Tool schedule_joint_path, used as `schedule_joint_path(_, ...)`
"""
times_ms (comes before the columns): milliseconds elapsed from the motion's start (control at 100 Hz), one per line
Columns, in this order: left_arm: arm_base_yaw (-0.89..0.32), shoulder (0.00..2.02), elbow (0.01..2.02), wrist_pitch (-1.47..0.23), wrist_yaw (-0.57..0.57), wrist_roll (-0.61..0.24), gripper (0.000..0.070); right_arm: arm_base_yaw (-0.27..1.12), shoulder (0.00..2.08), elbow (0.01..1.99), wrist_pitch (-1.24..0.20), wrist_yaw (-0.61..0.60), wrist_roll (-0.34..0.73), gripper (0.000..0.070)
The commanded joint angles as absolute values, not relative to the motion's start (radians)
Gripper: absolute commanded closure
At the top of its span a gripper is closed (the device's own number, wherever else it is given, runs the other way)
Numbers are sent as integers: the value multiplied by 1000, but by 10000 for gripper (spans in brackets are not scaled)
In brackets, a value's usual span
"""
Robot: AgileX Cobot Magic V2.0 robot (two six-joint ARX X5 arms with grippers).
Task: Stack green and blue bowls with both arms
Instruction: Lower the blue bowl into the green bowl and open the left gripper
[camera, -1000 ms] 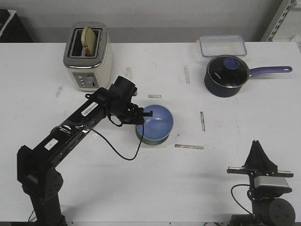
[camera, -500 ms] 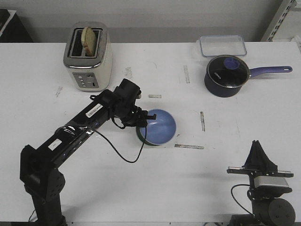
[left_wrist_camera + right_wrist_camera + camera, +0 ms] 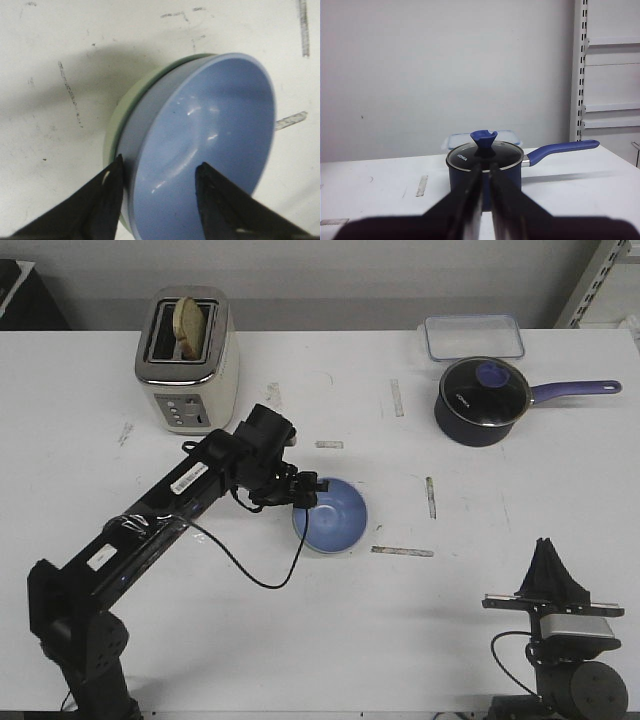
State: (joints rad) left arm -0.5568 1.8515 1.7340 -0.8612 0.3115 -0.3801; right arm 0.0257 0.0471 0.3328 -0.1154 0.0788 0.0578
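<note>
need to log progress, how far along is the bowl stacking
Nearly done: the light blue round bowl sits nested inside the pale green bowl on the white table. In hand: the left gripper straddles the blue bowl's rim, jaws apart. That arm is still at the bowl. The right gripper is parked, shut.

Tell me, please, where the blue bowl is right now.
In the front view the blue bowl sits mid-table, nested in the green bowl, its rim between the left gripper fingers, right of the toaster.
</note>
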Motion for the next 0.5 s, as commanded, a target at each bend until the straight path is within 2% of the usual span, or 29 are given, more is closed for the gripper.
schedule_joint_path(0,-559,1833,1758,-862,314,-342,404,27,44,333,-105,79,70,687)
schedule_joint_path(180,-556,1782,1740,-802,306,-189,408,27,44,333,-105,79,70,686)
schedule_joint_path(370,-551,1708,1639,-627,306,-28,414,27,44,333,-105,79,70,687)
schedule_joint_path(490,-537,1656,1547,-502,295,20,426,27,44,333,-105,79,70,687)
